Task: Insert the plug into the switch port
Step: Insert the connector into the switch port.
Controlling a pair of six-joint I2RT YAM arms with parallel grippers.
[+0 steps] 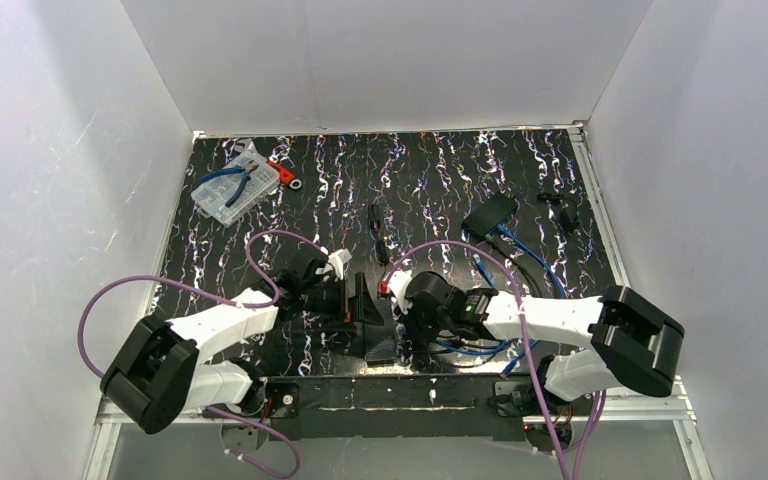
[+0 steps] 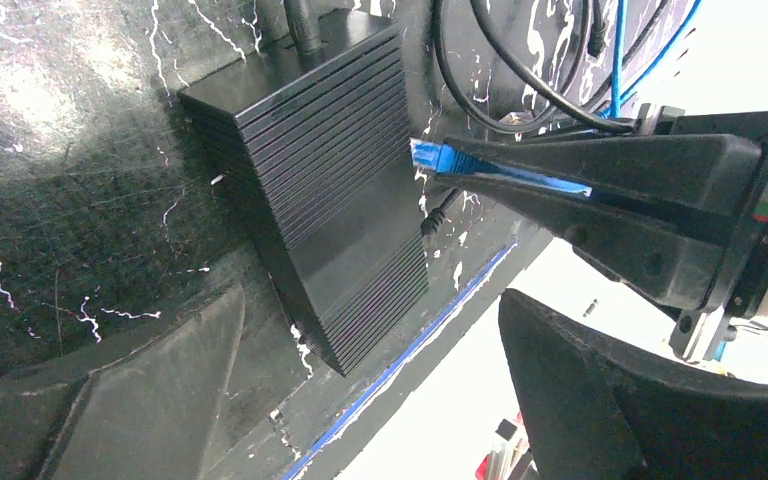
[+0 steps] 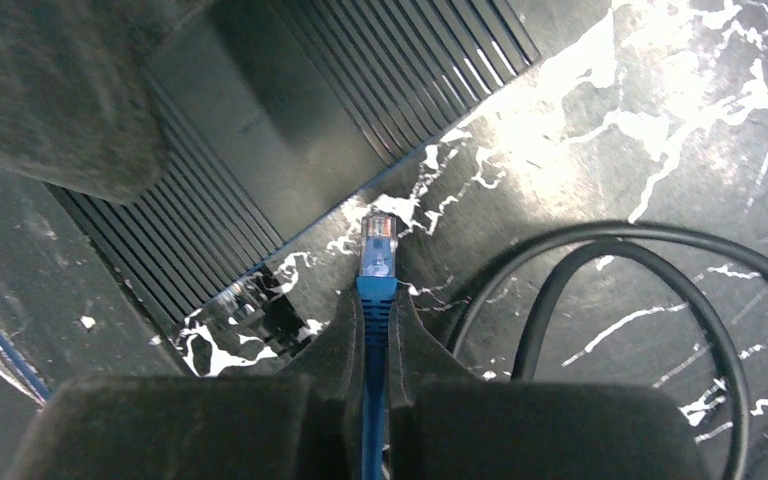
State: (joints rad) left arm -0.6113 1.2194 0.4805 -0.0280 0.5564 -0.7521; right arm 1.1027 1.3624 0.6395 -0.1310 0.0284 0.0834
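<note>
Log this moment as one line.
left gripper: open, beside switch | right gripper: shut on blue cable behind plug | plug: pointed at switch, not inserted

Left tool [image 2: 368, 300] wide open; right tool [image 3: 376, 308] pinched shut.

The work area is enclosed on three sides by plain white panels: a back wall [image 1: 380, 60], a left wall [image 1: 50, 180] and a right wall [image 1: 720, 150], all matte and unmarked, meeting at clean vertical corners. The table top [image 1: 420, 170] is glossy black with irregular white marble-like streaks, and it shows fine scratches and bright glare from overhead light in the wrist views. A black metal rail [image 1: 660, 410] borders its near edge.
</note>
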